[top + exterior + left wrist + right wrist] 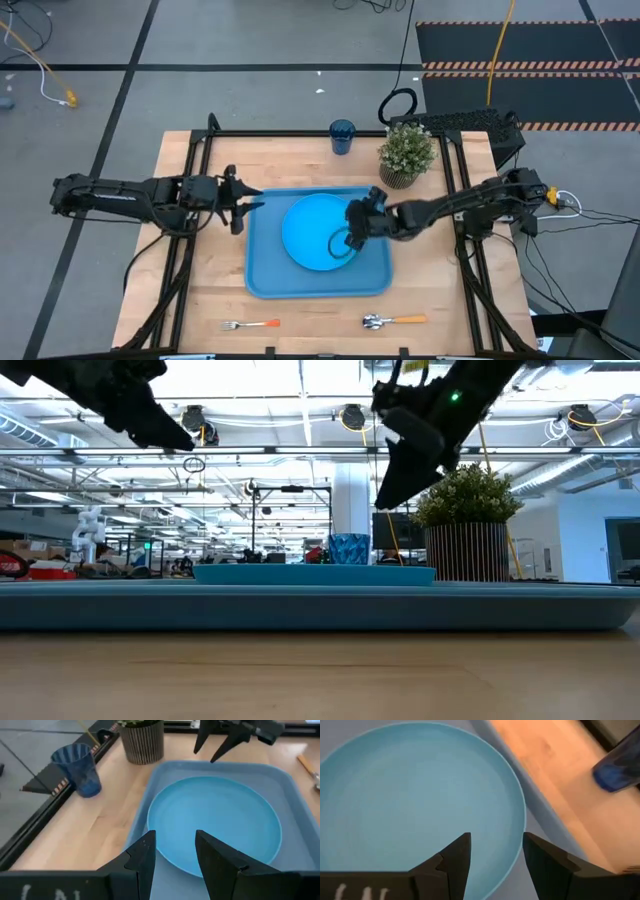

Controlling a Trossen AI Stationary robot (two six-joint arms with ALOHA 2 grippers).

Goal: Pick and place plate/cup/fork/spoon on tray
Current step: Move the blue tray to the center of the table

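Note:
The sky-blue plate (pixel 315 232) lies flat in the light-blue tray (pixel 265 262) at the table's middle. My right gripper (pixel 352 226) hangs open above the plate's right part, clear of it; the right wrist view looks down on the plate (pixel 410 795). My left gripper (pixel 243 201) is open above the tray's far left corner, touching nothing. The dark-blue cup (pixel 342 136) stands upright on the table at the far edge. The fork (pixel 250 325) and the spoon (pixel 393 321) lie flat on the wood near the front edge.
A potted plant (pixel 406 155) stands at the far right, beside the cup and close behind my right arm. Black frame rails (pixel 190 200) run along the table's left, right and far sides. Bare wood lies between the tray and the cutlery.

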